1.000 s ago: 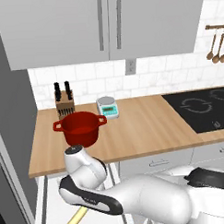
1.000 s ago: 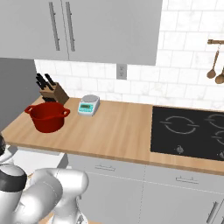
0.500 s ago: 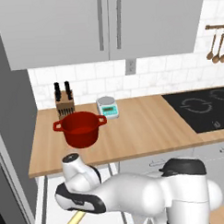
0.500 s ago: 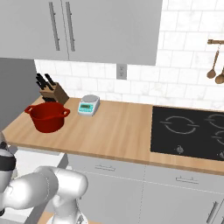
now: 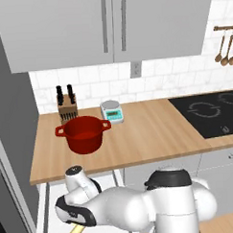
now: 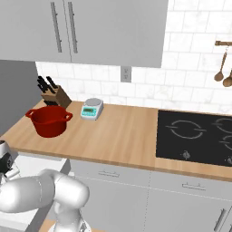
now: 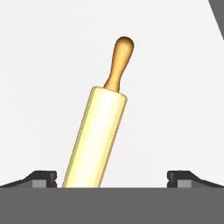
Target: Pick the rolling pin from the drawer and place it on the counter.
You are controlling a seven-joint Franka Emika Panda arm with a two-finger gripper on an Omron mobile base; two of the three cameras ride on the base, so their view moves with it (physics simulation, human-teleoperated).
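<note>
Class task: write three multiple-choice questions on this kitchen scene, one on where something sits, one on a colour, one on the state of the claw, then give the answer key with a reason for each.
1. Where does the rolling pin lie?
A. On the cooktop
B. On the drawer's white floor
C. Inside the pot

2. What colour is the pot on the counter?
A. Red
B. Blue
C. Black

3. How is the claw set?
A. Shut on the pin
B. Shut on nothing
C. Open, a fingertip on either side of the pin

Answers:
1 B: the hand view shows the pin on the white floor of the drawer.
2 A: both base views show it red.
3 C: the fingertips stand wide apart, clear of the pin.
</note>
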